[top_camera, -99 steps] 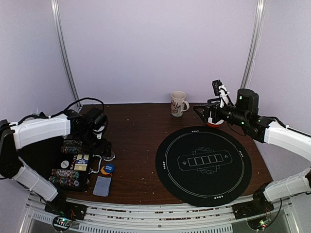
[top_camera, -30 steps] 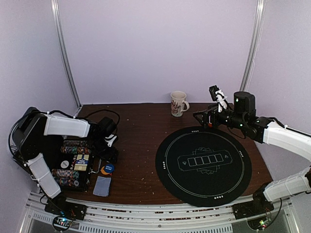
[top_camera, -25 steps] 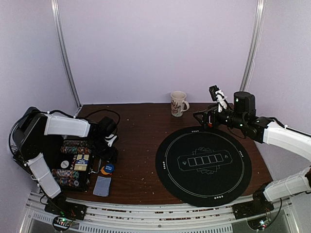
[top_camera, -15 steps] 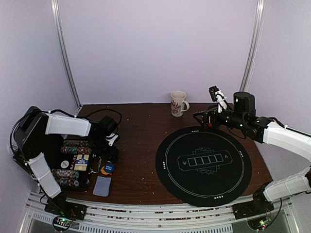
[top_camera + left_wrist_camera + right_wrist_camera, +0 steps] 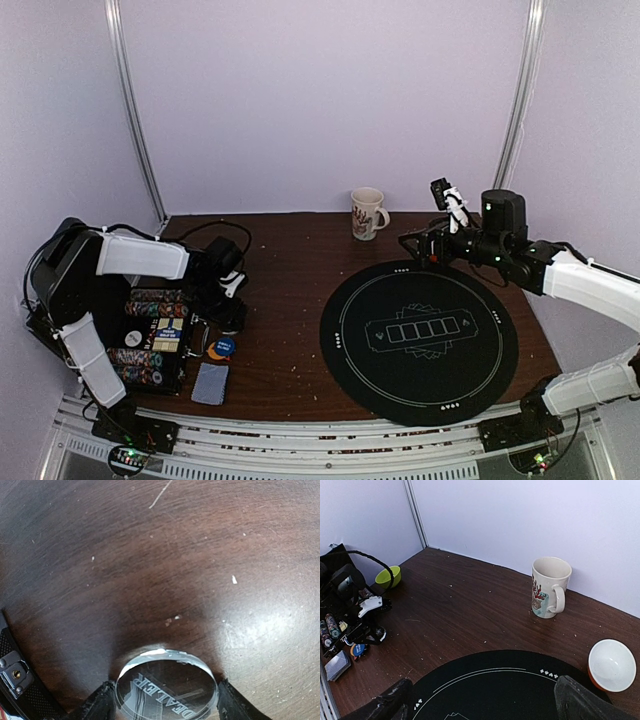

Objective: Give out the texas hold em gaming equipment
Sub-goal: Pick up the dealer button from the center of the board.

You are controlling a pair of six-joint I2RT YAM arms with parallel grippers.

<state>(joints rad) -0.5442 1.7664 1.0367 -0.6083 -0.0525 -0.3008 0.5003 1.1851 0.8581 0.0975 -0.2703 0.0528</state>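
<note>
Black case point(image 5: 150, 335) at the left edge of the table point(image 5: 280, 260) holds rows of striped chips point(image 5: 135, 358). Just right of it, the left hand point(image 5: 166, 700) is closed on the clear dealer button point(image 5: 167, 680), with a finger against each side. An orange button point(image 5: 212, 353), a blue button point(image 5: 225, 345) and a deck of cards point(image 5: 210, 382) lie beside the case. The right hand point(image 5: 482, 702) hangs wide open and empty over the black mat point(image 5: 520, 680), near a mug point(image 5: 550, 587) and a white bowl point(image 5: 611, 665).
</note>
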